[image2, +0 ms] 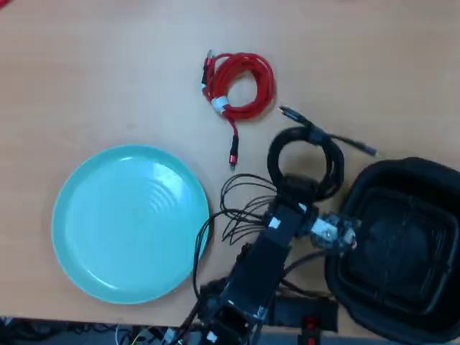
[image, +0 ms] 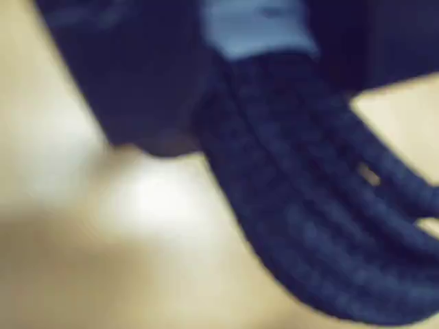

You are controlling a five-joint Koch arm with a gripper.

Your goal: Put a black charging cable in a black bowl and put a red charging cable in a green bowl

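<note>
Beside black bowl (image2: pixel 438 180): black charging cable (image2: pixel 277 154)

Wrist view heavily blurred with pale glare, overhead view evenly lit, slightly soft

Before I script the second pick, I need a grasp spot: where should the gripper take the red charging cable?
Probably from straight above, across the bundled strands beside the white tie. The red charging cable lies flat as a ring on the table, so one jaw can drop into the open centre and one outside.
</note>
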